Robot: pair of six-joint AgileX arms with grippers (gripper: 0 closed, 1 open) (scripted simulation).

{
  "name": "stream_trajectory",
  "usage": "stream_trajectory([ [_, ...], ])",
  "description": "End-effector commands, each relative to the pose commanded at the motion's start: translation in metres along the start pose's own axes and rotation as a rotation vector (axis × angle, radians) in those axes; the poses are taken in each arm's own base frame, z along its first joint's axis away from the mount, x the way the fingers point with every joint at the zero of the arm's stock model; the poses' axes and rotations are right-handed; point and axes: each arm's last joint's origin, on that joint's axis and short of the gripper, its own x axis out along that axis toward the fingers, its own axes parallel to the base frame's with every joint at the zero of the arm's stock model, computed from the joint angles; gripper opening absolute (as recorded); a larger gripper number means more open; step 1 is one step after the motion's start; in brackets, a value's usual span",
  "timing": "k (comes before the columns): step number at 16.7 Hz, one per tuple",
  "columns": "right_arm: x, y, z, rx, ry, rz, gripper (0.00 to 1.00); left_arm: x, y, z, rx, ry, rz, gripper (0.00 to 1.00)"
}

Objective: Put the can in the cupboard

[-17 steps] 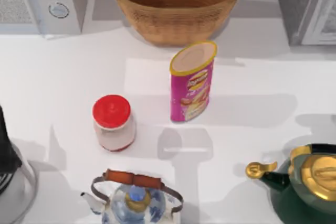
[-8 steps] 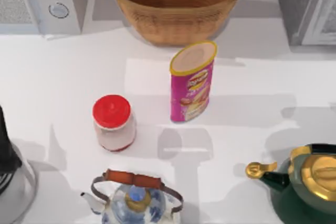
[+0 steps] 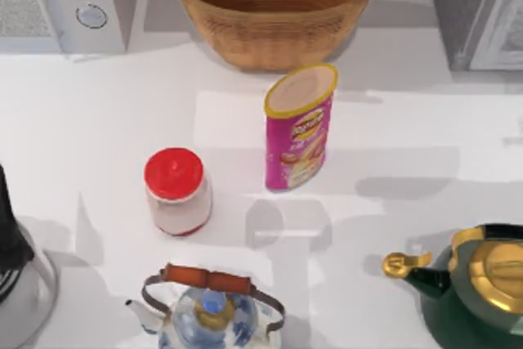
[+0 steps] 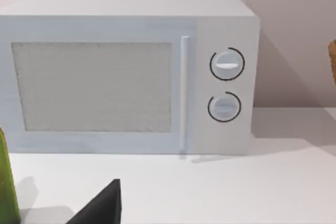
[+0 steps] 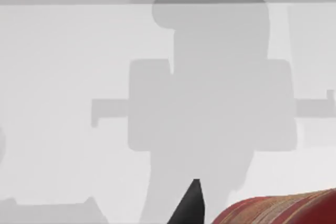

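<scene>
The can (image 3: 298, 128) is the red-and-tan thing at my right gripper. The chips tube, tall and magenta-pink with a yellow rim and beige top, stands upright in the middle of the white table (image 3: 98, 120). The cupboard (image 3: 478, 10) is a grey box with a pale framed door at the table's far right corner, partly cut off. A dark piece of my left gripper (image 4: 102, 205) points toward the microwave (image 4: 131, 74), far from the can. In the right wrist view, a dark piece of my right gripper (image 5: 190, 203) hangs over bare table with a broad arm shadow on it.
A wicker basket (image 3: 274, 6) stands behind the chips tube, with the white microwave (image 3: 61, 2) at the far left. A red-lidded jar (image 3: 175, 191) sits left of the chips tube. A blue-white kettle (image 3: 208, 310) and a green-gold teapot (image 3: 482, 284) line the front edge.
A shadow on the table's right side has slid left toward the chips tube. The chips tube and the other objects on the table have not moved.
</scene>
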Motion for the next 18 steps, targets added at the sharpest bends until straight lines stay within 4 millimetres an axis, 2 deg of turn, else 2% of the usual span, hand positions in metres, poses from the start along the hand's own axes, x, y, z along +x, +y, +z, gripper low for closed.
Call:
stream_trajectory([
  [2, -0.014, 0.002, 0.006, -0.002, -0.022, 0.001, 0.0, 0.0, 0.0, 0.0, 0.0, 0.0, 0.0, 1.0],
  [8, -0.014, 0.002, 0.006, -0.002, -0.028, 0.002, 0.0, 0.0, 0.0, 0.0, 0.0, 0.0, 0.0, 1.0],
  [12, -0.027, 0.006, 0.002, -0.033, -0.118, -0.003, 0.0, 0.0, 0.0, 0.0, 0.0, 0.0, 0.0, 1.0],
  [15, -0.047, 0.015, -0.009, -0.07, -0.233, -0.011, 0.0, 0.0, 0.0, 0.0, 0.0, 0.0, 0.0, 1.0],
  [18, -0.068, 0.03, -0.036, -0.105, -0.37, -0.01, 0.0, 0.0, 0.0, 0.0, 0.0, 0.0, 0.0, 1.0],
])
